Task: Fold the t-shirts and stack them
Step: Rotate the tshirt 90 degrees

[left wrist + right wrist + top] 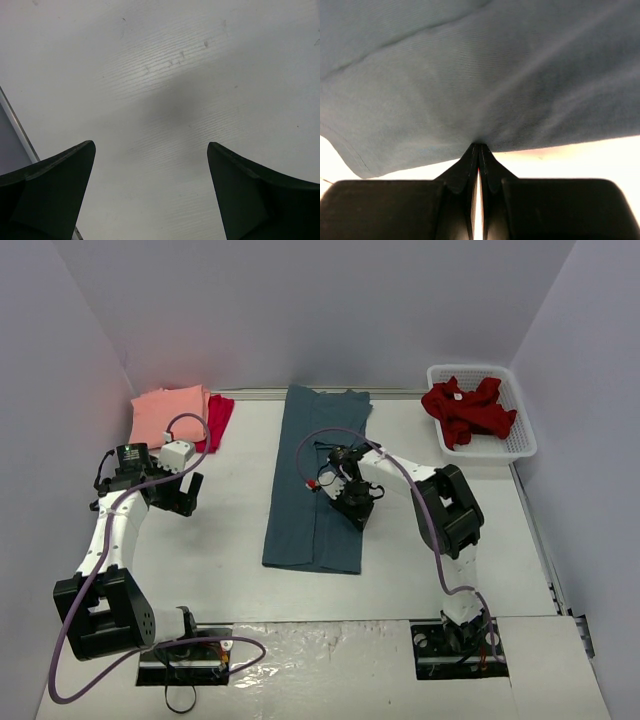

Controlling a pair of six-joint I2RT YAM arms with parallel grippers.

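From above, you had the white lattice basket (522, 446) at the far right corner of the table (220, 540), with the dark red t-shirt (468, 412) crumpled inside it and nothing else in it. The slate-blue t-shirt (300, 490) lay in the middle of the table as a long narrow strip. Its long axis ran from the far edge toward you, with the collar end at the far side. At the far left, the salmon-pink t-shirt (165, 415) sat folded. The crimson t-shirt (218, 420) showed along its right side, touching it. Your left gripper (186, 502) hung over bare table, just in front of that pair and well apart from the blue strip. Your right gripper (357, 512) sat at the strip's right edge, nearer the near end.

In the left wrist view, your left gripper (150, 150) had its fingers (55, 180) spread wide with nothing between them, only white table below.

In the right wrist view, your right gripper (479, 148) had its jaws pressed together on the hem of the slate-blue t-shirt (470, 75). Creases fanned out from the pinch, and white table (580, 155) showed beneath the edge.
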